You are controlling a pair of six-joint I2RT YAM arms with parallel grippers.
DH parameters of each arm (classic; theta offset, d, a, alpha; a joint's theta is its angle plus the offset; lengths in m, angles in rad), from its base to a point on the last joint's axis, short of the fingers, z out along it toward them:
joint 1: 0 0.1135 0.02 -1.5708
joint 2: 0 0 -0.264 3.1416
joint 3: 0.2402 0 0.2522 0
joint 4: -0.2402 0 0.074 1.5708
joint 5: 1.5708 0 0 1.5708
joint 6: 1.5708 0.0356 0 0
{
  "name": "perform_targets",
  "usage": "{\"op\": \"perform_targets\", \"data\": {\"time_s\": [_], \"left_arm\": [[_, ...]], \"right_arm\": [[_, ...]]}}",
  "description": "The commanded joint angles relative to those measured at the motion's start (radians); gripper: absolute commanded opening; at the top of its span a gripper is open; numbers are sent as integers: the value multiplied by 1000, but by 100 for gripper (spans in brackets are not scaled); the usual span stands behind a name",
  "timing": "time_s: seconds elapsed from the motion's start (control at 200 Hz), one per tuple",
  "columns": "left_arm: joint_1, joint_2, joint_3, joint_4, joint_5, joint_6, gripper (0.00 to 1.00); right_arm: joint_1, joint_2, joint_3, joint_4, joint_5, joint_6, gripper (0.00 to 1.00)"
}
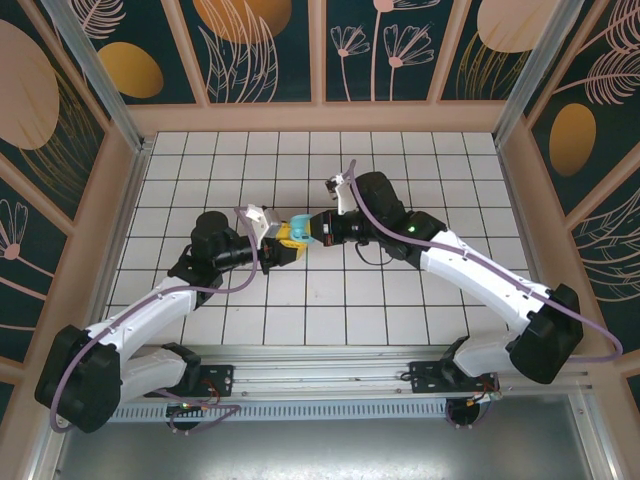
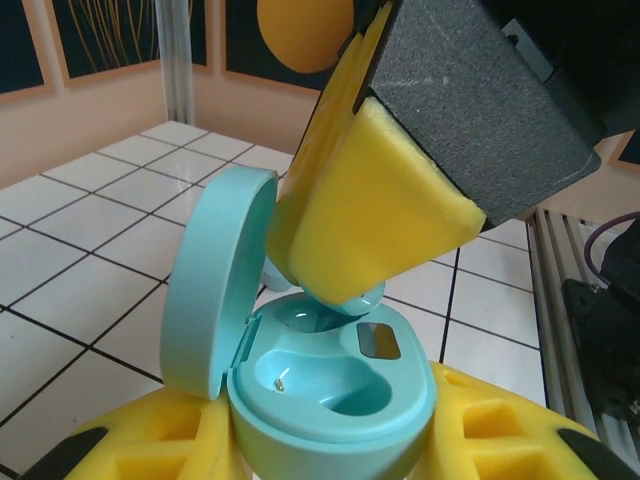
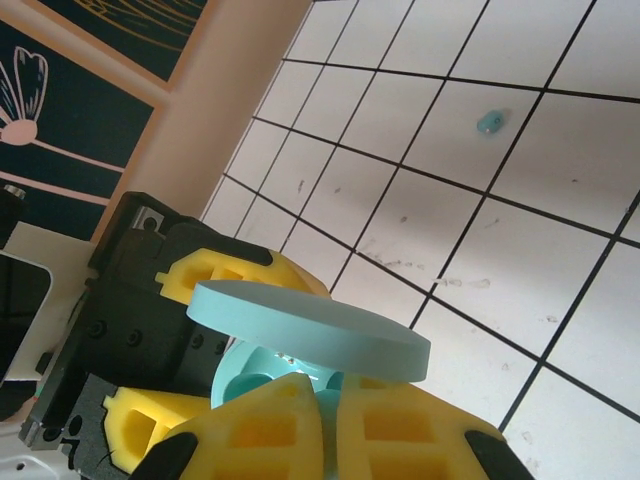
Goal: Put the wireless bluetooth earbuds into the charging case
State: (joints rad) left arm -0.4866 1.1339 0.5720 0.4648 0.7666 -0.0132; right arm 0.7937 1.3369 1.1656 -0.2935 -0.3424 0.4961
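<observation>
Your left gripper (image 2: 330, 445) is clamped on the open case (image 2: 335, 395), lid swung back. Your right gripper (image 2: 335, 285), jaws pressed together, has its tip at the case's far socket; whether it pinches anything you cannot tell. One earbud (image 3: 490, 122) lies loose on the tiles (image 3: 500, 290), well apart from the case.

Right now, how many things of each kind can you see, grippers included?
charging case: 1, lid open, held by the left gripper
loose earbud on the tiles: 1
grippers: 2, the left gripper and the right gripper
Total: 4
Whether another earbud sits under the right gripper's pads cannot be told.
</observation>
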Motion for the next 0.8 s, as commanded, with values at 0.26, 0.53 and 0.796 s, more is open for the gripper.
{"op": "perform_targets", "data": {"time_s": [0.26,0.53,0.796], "left_arm": [[-6,-36,7,136,49,-24,0],[-6,-33,6,166,67,-27,0],[-6,-36,-7,209,93,-39,0]], "right_arm": [[-1,-4,-4,-26,-24,-1,0],[0,-23,-26,17,-48,31,1],[-8,-38,-48,75,-34,54,3]]}}
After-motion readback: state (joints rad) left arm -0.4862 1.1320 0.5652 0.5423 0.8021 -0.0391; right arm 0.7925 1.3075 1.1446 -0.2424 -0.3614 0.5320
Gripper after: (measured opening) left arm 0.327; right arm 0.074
